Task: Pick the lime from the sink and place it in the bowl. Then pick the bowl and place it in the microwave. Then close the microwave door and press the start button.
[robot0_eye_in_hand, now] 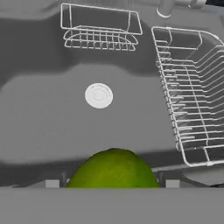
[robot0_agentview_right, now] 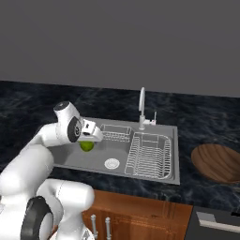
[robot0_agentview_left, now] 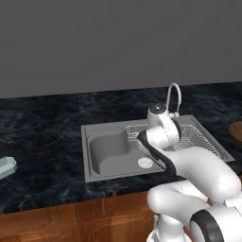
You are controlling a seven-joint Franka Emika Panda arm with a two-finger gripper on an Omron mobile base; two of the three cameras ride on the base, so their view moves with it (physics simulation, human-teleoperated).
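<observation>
The yellow-green lime (robot0_eye_in_hand: 113, 168) sits between my two fingertips (robot0_eye_in_hand: 52, 183), which press on its sides. My gripper (robot0_eye_in_hand: 112, 183) is shut on it, hanging over the left part of the grey sink (robot0_agentview_right: 172, 140). From the right base view the lime (robot0_agentview_right: 86, 146) shows just under my gripper (robot0_agentview_right: 88, 139), well above the sink's rim. The dark brown bowl (robot0_agentview_right: 218, 161) rests on the counter right of the sink, and its edge (robot0_agentview_left: 237, 131) shows at the right border. The microwave and its door are out of view.
A wire drying rack (robot0_agentview_right: 150, 157) fills the sink's right half, with a small wire basket (robot0_eye_in_hand: 100, 28) at the back. The curved faucet (robot0_agentview_right: 141, 105) stands behind the sink. The round drain (robot0_eye_in_hand: 98, 95) lies below. A pale object (robot0_agentview_left: 7, 166) lies on the counter far left.
</observation>
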